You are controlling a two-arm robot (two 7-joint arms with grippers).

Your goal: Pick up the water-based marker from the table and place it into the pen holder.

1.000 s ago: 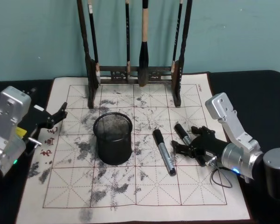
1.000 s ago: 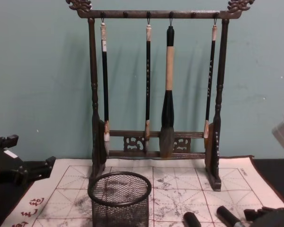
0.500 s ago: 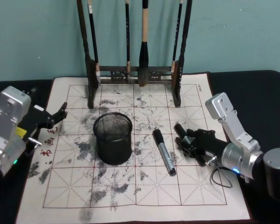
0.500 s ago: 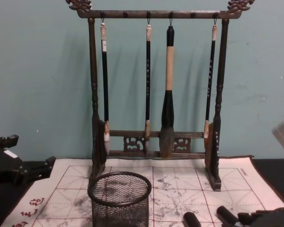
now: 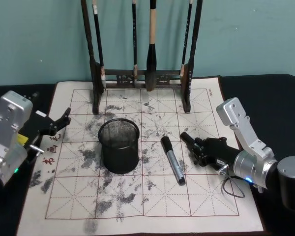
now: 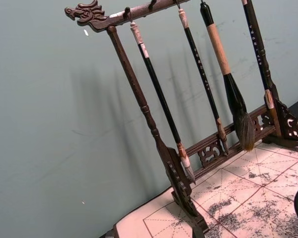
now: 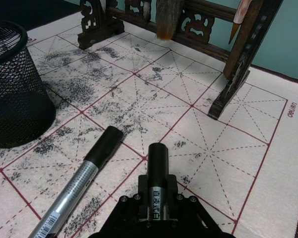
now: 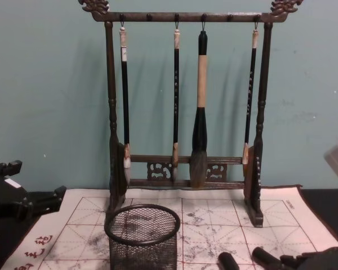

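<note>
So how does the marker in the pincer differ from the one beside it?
The held marker sits clamped in the right pincer; the loose marker lies free on the mat. The loose marker shows a silver barrel with a black cap; the held marker's visible end is black. The loose marker lies nearer the pen holder. Both point their black ends toward the brush rack.

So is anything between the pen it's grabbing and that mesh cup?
Only the silver marker, lying flat on the mat between the black marker in the right gripper and the pen holder. Lifted, the marker would likely pass over it. The left gripper idles far left.
</note>
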